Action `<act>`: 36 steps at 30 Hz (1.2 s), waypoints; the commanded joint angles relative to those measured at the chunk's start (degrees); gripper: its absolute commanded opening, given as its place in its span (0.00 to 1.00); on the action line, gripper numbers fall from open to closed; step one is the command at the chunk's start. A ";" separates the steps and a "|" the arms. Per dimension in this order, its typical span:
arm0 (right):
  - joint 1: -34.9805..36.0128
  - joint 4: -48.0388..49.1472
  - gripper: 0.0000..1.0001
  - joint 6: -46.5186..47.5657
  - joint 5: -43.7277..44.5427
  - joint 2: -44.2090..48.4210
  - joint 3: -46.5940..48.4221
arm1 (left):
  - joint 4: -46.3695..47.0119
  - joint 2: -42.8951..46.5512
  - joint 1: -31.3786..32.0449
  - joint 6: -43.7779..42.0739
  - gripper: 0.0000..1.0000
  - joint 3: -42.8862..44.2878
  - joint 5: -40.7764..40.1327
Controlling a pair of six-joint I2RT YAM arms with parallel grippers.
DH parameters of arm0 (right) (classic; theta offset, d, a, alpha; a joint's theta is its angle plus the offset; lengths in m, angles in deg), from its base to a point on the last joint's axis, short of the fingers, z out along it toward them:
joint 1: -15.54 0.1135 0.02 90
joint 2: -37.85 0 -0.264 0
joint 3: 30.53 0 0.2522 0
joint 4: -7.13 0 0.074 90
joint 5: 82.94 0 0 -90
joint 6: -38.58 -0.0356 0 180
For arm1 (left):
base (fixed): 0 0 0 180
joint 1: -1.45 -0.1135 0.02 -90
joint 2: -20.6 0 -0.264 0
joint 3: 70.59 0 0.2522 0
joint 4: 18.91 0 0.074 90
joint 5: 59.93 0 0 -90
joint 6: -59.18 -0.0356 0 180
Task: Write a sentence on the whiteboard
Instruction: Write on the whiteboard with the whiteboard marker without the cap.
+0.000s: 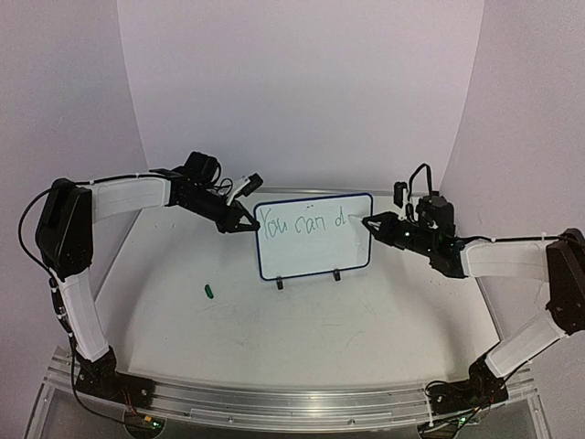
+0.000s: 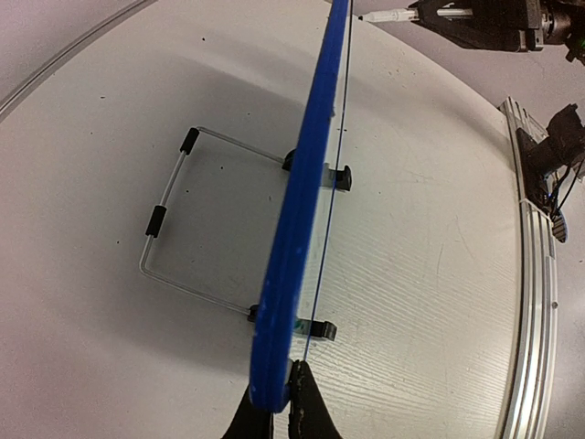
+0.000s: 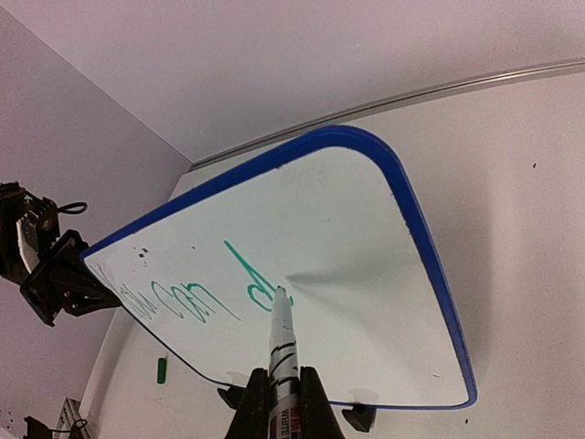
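Observation:
The whiteboard (image 1: pixel 315 240) stands upright on its black clip feet (image 1: pixel 280 283) at the table's middle. Green writing (image 1: pixel 302 223) on it reads "You can d" in one line. My left gripper (image 1: pixel 239 222) is shut on the board's left edge; in the left wrist view it (image 2: pixel 279 402) pinches the blue frame (image 2: pixel 297 229). My right gripper (image 1: pixel 391 226) is shut on a white marker pen (image 3: pixel 281 352), whose tip touches the board (image 3: pixel 366 274) at the letter "d" (image 3: pixel 249 279).
The green marker cap (image 1: pixel 209 292) lies on the table left of the board; it also shows in the right wrist view (image 3: pixel 162 369). A wire stand (image 2: pixel 174 238) props the board from behind. The table's metal rail (image 1: pixel 292 402) runs along the near edge.

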 commanded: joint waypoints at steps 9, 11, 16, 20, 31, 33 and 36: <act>-0.49 -0.47 0.00 1.20 2.12 0.77 1.08 | -0.55 0.91 -0.61 -3.01 0.00 -0.62 -7.65; -0.47 -0.45 0.00 1.42 2.13 0.38 1.78 | -0.60 0.88 -0.57 -3.04 0.00 -0.64 -7.65; -0.55 -0.39 0.00 1.95 2.23 -0.25 3.25 | -0.46 0.85 -0.61 -3.17 0.00 -0.62 -7.65; -0.58 -0.43 0.00 2.30 1.55 -0.96 4.29 | -0.47 0.69 -0.61 -3.11 0.00 -0.62 -7.64; -0.56 -0.56 0.00 2.02 -1.47 -3.43 3.72 | -0.44 0.50 -0.64 -3.15 0.00 -0.53 -7.66; -0.58 -0.57 0.00 1.85 -1.29 -3.35 2.79 | -0.45 0.50 -0.61 -3.10 0.00 -0.53 -7.66; -0.58 -0.65 0.00 1.49 -0.19 -2.65 1.37 | -0.45 0.51 -0.57 -3.11 0.00 -0.53 -7.69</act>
